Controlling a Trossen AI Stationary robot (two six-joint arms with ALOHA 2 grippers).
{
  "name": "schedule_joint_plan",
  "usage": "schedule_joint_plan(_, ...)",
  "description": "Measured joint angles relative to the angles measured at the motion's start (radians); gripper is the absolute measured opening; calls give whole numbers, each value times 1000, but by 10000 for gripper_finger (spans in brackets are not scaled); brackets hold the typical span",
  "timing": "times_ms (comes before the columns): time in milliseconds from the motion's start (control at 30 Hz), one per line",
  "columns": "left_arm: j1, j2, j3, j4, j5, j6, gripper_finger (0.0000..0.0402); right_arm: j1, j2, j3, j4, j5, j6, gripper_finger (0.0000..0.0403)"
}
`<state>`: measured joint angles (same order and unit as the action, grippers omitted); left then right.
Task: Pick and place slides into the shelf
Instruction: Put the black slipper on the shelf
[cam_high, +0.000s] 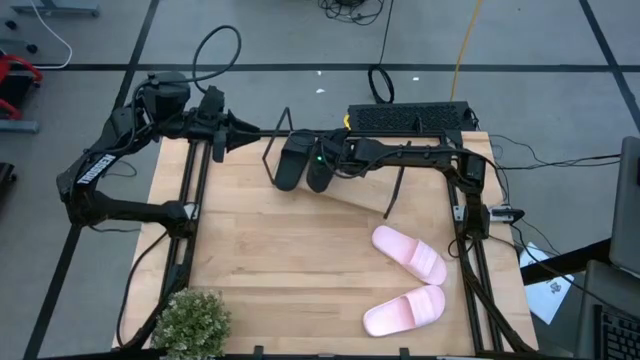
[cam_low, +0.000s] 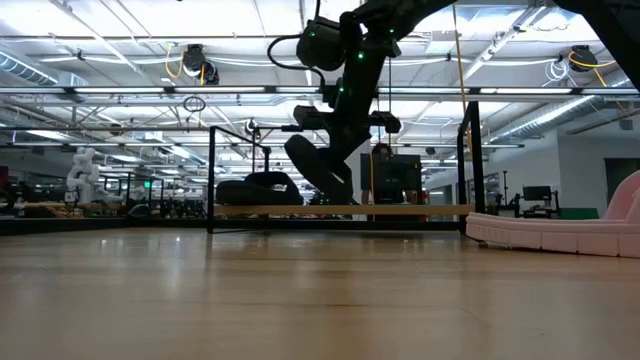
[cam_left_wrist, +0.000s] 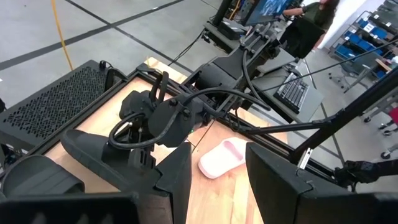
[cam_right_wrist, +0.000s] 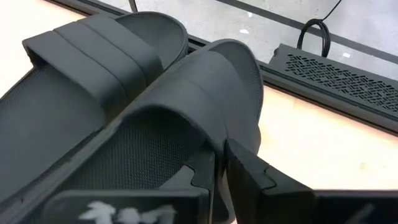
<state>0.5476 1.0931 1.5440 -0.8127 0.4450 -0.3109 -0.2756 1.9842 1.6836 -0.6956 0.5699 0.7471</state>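
Counter (cam_high: 260, 260): I see light wood, with the shelf (cam_high: 350, 190) along its far edge.
Shelf: tilted plank on black wire end frames; one black slide (cam_high: 292, 157) lies on its left part.
Right gripper (cam_high: 328, 160): I have it over the shelf, pinching the second black slide (cam_high: 321, 170) by its side edge; in the low view that slide hangs toe-down above the plank, just beside the resting one.
Left gripper (cam_high: 235, 128): I see it waiting at the far left corner, fingers spread.
Pink slides: one (cam_high: 409, 253) mid-right on the counter, the other (cam_high: 404, 310) nearer the front edge, both well apart from either gripper.
Potted plant (cam_high: 190, 322): front left corner.
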Motion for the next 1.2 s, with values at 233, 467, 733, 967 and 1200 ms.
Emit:
schedule_joint_plan(233, 1, 0, 0, 1, 0, 2, 147, 2, -1, -53, 58, -34, -1, 24)
schedule_joint_plan(467, 1, 0, 0, 1, 0, 11, 147, 1, -3, -85, 95, -68, 1, 25)
schedule_joint_plan(733, 1, 0, 0, 1, 0, 19, 147, -2, -1, -86, 102, -73, -8, 25)
schedule_joint_plan(967, 1, 0, 0, 1, 0, 24, 147, -2, 0, -87, 120, -84, -21, 37)
schedule_joint_plan(1200, 1, 0, 0, 1, 0, 39, 147, -3, 1, -88, 152, -105, -37, 78)
